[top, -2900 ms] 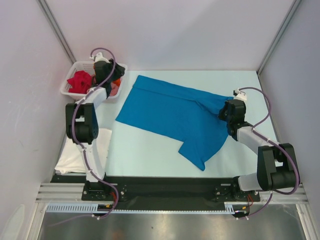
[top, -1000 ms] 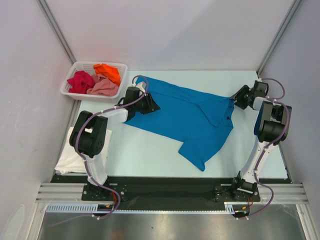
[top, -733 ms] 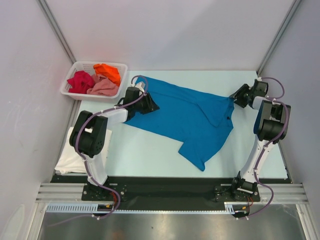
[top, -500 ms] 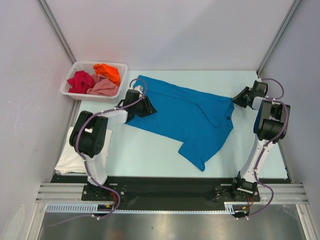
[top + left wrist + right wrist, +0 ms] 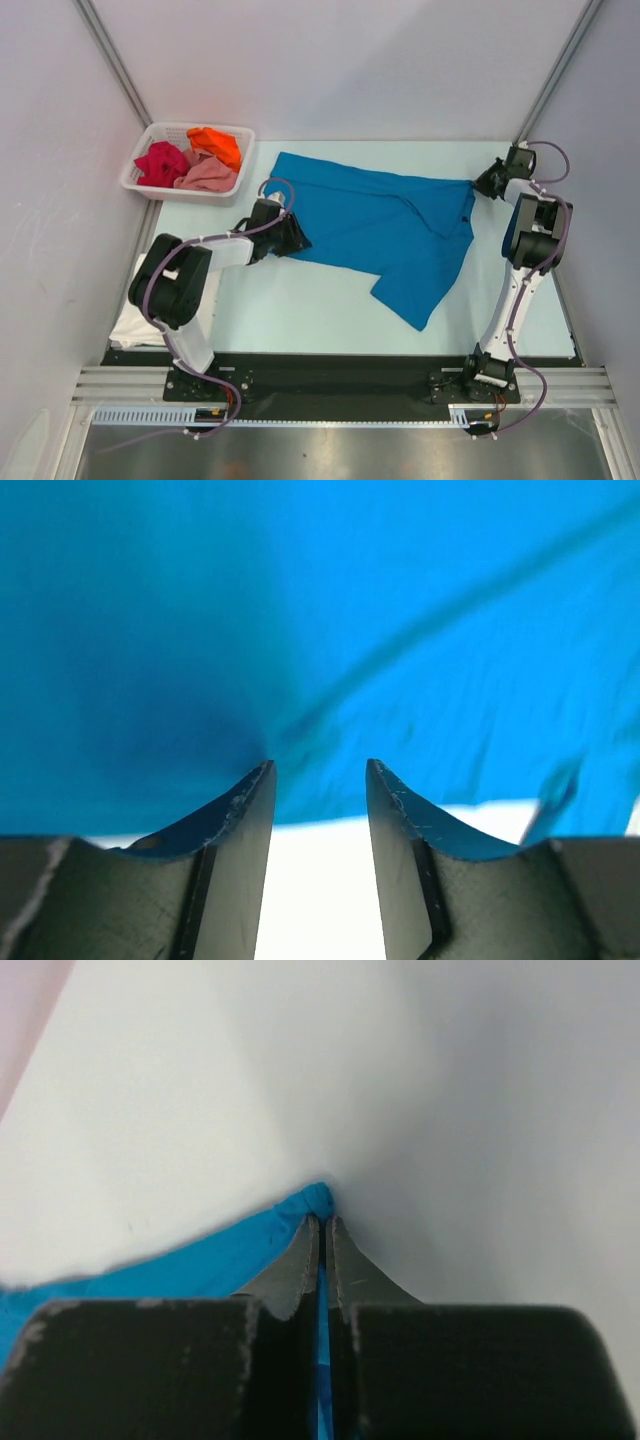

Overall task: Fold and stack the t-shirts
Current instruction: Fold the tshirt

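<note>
Blue t-shirt point(image 5: 380, 225) on table point(image 5: 300, 305), right jaws pinching its corner, left jaws spread at edge, basket point(image 5: 200, 127) nearby

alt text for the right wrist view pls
The right gripper, jaws shut, pinches a bunched edge of the bright blue t-shirt, seen from just behind the jaws. The cloth trails off to the lower left across the pale table, which fills most of the view.

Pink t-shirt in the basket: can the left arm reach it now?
Probably yes: the left gripper is open at the edge of the blue t-shirt, and the pink t-shirt lies uncovered in the basket nearby.
</note>
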